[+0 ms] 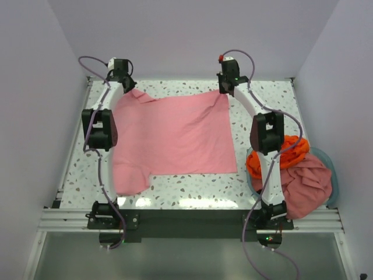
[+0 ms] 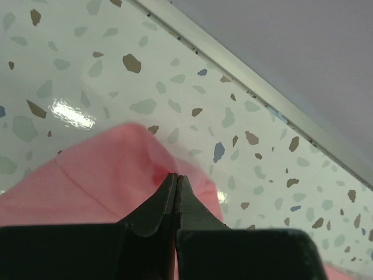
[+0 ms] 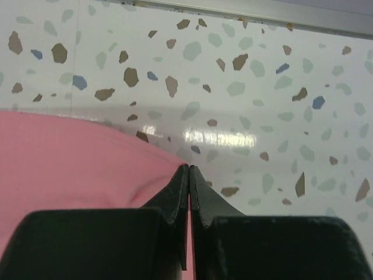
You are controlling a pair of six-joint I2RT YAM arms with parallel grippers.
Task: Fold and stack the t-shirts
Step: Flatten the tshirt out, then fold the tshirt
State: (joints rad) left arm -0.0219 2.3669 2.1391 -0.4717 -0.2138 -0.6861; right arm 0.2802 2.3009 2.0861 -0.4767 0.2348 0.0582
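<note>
A light pink t-shirt (image 1: 172, 137) lies spread flat on the speckled table (image 1: 175, 192). My left gripper (image 1: 129, 88) is shut on its far left corner, and the pink cloth (image 2: 111, 175) shows pinched between the jaws in the left wrist view. My right gripper (image 1: 226, 90) is shut on its far right corner, with cloth (image 3: 76, 163) pinched between the jaws in the right wrist view. A bright orange-red t-shirt (image 1: 287, 153) and a darker salmon-pink t-shirt (image 1: 306, 184) lie crumpled together at the right, by the right arm's base.
A pale teal round basket (image 1: 331, 169) holds the two crumpled shirts at the right edge. A metal rail (image 2: 262, 87) runs along the far table edge, with walls close on three sides. A black frame (image 1: 186, 221) bears both arm bases at the near edge.
</note>
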